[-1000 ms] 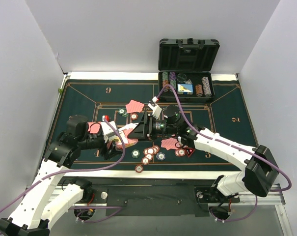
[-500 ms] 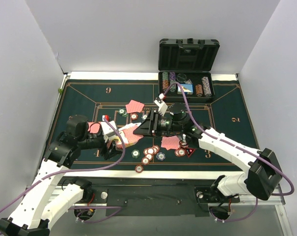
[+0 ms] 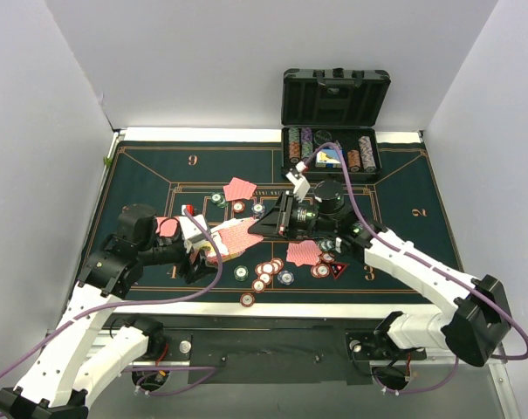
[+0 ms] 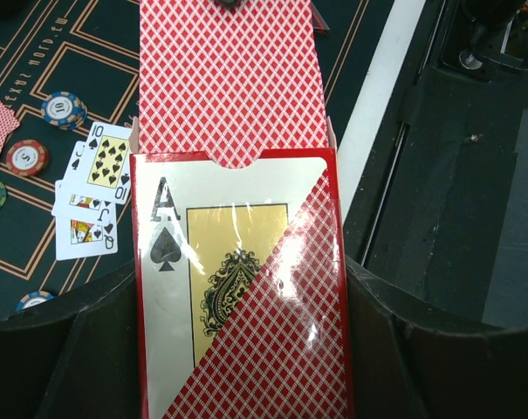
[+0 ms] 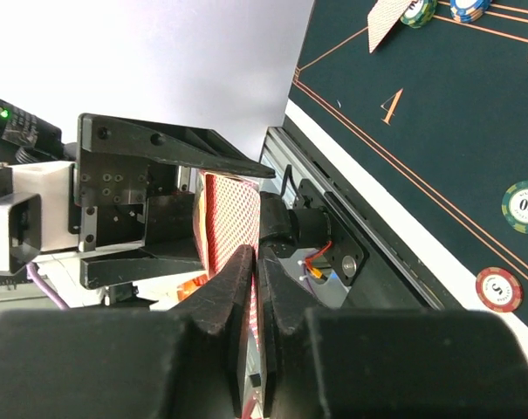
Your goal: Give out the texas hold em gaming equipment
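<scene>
My left gripper [image 4: 242, 367] is shut on a red card box [image 4: 237, 297] printed with an ace of spades, gripping it by both sides. A pink-red-backed playing card [image 4: 229, 78] sticks out of the box's open end. My right gripper [image 5: 257, 262] is shut on the far edge of that card [image 5: 230, 218]. In the top view the two grippers meet over the mat's near left, left gripper [image 3: 202, 249] and right gripper [image 3: 255, 229]. Poker chips [image 3: 268, 271] and face-down cards [image 3: 239, 188] lie on the mat. Face-up cards [image 4: 93, 201] lie beside the box.
The open black case [image 3: 332, 148] stands at the back right with rows of chips in it. The dark green felt mat [image 3: 159, 175] covers the table. More face-down cards [image 3: 304, 253] and chips [image 5: 525, 207] lie near the right arm.
My right gripper has shut on the card at the box's mouth and drawn back to the right, pulling the card partway out. The left gripper has held still with the box.
</scene>
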Controlling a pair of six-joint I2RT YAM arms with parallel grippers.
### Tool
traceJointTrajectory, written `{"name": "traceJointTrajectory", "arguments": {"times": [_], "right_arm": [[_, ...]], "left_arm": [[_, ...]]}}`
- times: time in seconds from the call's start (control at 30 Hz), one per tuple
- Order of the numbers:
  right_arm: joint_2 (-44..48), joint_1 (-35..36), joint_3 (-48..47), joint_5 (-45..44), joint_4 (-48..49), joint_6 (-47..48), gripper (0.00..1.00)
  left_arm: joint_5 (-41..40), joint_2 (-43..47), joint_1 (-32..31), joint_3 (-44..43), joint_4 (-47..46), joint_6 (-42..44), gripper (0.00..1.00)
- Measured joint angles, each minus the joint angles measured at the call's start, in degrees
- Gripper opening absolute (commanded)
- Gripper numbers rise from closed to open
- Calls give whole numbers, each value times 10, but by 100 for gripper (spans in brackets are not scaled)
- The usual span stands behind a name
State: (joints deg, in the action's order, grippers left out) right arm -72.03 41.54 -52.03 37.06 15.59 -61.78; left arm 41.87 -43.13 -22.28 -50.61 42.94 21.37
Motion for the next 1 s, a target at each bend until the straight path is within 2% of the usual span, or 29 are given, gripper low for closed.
{"name": "traceJointTrajectory", "arguments": {"times": [0.23, 0.47, 0.6, 0.73, 1.0], "right_arm": [[24, -33, 5, 5, -8, -6, 0], [38, -125, 28, 15, -30, 9, 0], [20, -154, 31, 20, -29, 17, 0], [-34, -157, 31, 19, -13, 25, 0], [-269, -137, 22, -19, 92, 15, 0]], "left_arm": [[0, 0, 0, 0, -3, 0, 0], [0, 1, 0, 0, -3, 0, 0], [0, 2, 0, 0, -3, 0, 0], [0, 2, 0, 0, -3, 0, 0], [0, 2, 0, 0, -5, 0, 0]]}}
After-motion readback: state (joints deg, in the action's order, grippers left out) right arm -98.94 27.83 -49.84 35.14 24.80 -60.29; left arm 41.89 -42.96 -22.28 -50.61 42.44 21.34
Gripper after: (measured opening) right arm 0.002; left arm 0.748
